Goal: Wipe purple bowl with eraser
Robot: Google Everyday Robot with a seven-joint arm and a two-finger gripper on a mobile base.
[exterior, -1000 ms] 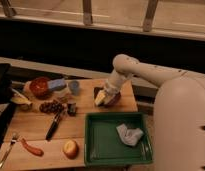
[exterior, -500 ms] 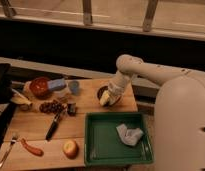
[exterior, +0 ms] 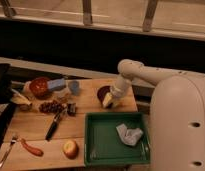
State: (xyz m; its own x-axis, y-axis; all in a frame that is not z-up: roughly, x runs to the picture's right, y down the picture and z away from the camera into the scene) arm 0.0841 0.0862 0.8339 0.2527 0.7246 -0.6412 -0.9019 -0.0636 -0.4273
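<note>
Matt wooden table [exterior: 91,105], glossy green plastic tray [exterior: 96,145], crumpled grey cloth [exterior: 129,134]

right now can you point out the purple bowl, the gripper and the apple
purple bowl [exterior: 102,92], camera view, on the visible left part of its rim
gripper [exterior: 108,101], camera view, at the arm's tip over the bowl
apple [exterior: 70,148], camera view, on the middle of the fruit

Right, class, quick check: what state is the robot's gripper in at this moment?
Gripper: at the purple bowl near the wooden table's right end; it is closed; whether it is holding anything cannot be told.
</note>
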